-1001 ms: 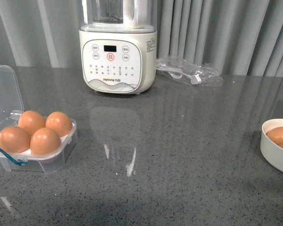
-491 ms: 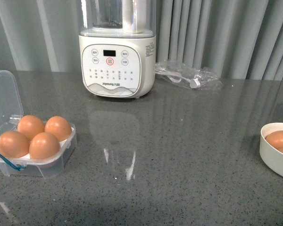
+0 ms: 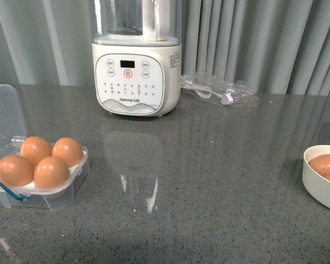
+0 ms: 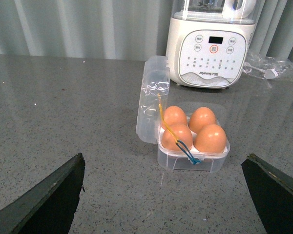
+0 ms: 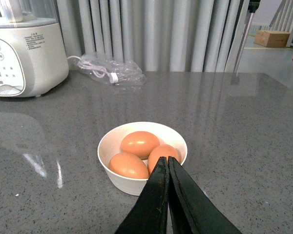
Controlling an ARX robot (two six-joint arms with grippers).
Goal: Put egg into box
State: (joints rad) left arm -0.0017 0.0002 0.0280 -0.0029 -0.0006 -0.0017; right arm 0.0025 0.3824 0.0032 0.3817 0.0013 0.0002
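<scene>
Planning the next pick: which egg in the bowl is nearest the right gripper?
The egg partly hidden behind the tips of the shut right gripper; the other two show whole, apart from it.

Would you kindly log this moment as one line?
box: open, four eggs | bowl: three eggs | left gripper: open | right gripper: shut

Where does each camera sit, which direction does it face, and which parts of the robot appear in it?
Front view: on the body, looking over the table at box, blender and bowl; no arms.
Left wrist view: behind the open left gripper, facing the box.
Right wrist view: behind the shut right gripper, facing the bowl.
Shared: blender in all three.
</scene>
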